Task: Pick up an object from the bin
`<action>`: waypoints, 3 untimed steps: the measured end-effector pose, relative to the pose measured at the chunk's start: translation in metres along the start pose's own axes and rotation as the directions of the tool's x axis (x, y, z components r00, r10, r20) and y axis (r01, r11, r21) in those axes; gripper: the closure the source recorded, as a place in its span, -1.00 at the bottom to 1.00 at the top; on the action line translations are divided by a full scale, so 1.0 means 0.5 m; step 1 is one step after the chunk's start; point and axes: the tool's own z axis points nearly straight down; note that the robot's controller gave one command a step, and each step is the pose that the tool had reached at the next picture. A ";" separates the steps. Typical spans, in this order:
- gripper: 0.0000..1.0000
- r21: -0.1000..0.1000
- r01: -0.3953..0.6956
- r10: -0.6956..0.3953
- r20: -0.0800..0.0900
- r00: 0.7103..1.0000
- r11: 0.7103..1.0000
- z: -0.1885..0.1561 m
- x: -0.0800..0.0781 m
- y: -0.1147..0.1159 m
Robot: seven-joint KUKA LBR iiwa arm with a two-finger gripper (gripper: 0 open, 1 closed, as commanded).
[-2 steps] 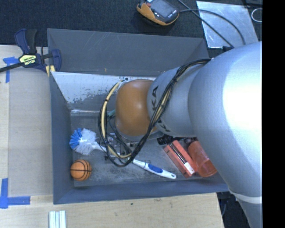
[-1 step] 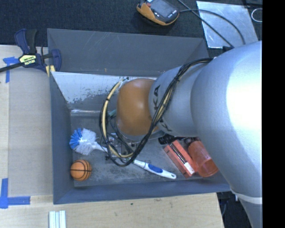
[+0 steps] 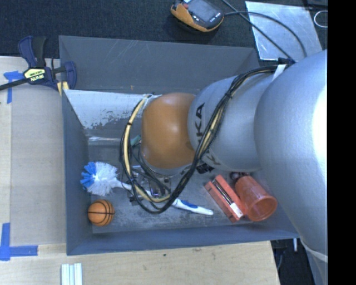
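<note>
The white-and-blue brush handle lies flat near the front wall of the bin (image 3: 167,67), its long axis running across the view. Its near end reaches just beside the gripper (image 3: 149,189), which hangs low mid-bin; open or closed, I cannot tell. The brush's fluffy blue-white head (image 3: 100,175) and a small basketball (image 3: 100,212) sit on the gripper's other side.

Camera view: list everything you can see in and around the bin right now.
bin: one, grey, centre of view
brush: one, blue and white, left side of floor
mini basketball: one, orange, lower-left corner
the brush's handle: one, white and blue, lower middle
flat box: one, red, lower right
cup: one, orange, on its side, right of the flat box
handheld device: one, orange and black, outside, above the bin
arm: one, silver, orange wrist cover, cables, over the bin's middle
</note>
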 end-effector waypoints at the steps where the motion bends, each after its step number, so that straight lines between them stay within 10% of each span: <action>1: 1.00 0.001 -0.015 0.015 -0.001 1.000 1.000 0.100 -0.049 -0.002; 3: 1.00 0.000 -0.016 0.016 0.001 1.000 1.000 0.093 -0.047 0.001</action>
